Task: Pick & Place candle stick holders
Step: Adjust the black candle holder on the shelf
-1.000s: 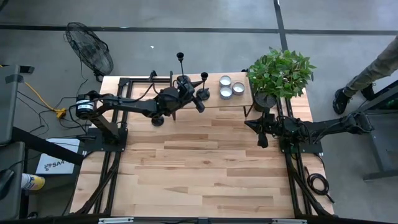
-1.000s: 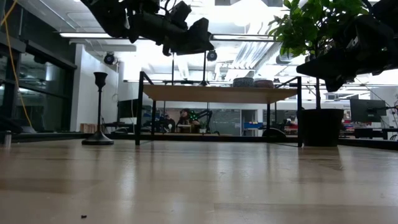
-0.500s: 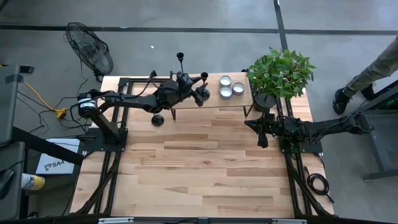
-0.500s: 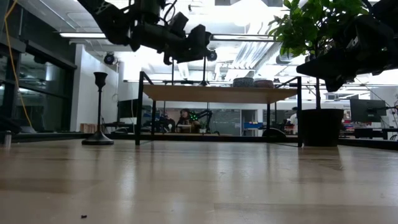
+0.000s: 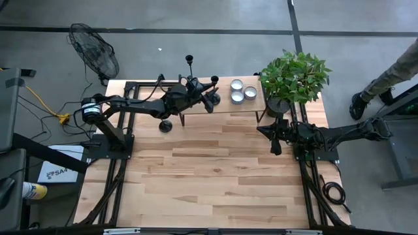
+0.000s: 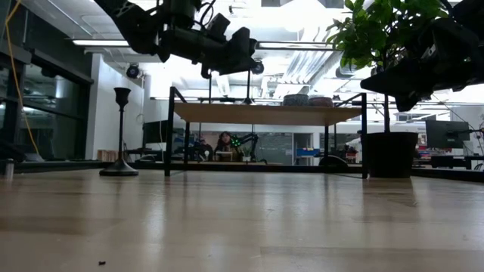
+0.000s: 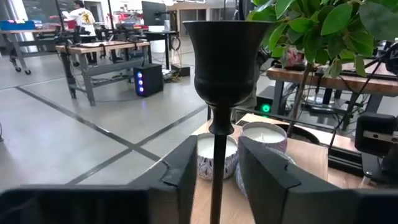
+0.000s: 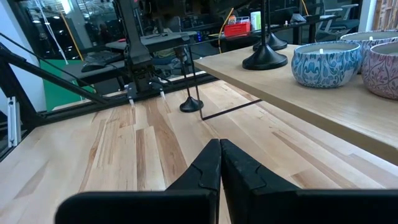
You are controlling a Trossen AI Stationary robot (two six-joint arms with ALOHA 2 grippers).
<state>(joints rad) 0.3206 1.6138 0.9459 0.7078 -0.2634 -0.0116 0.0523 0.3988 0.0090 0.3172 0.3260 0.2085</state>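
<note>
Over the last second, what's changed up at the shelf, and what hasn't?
The left gripper moved in toward the back of the raised shelf and its fingers narrowed around the stem of a candlestick holder; contact isn't certain. Unchanged: the holder on the table, the candles, the plant, and the right gripper, shut beside the plant.

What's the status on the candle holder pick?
Left gripper at the raised shelf, fingers straddling a holder's stem, not clamped. Right gripper shut, parked over the table. Candles close to the right of the holder.
</note>
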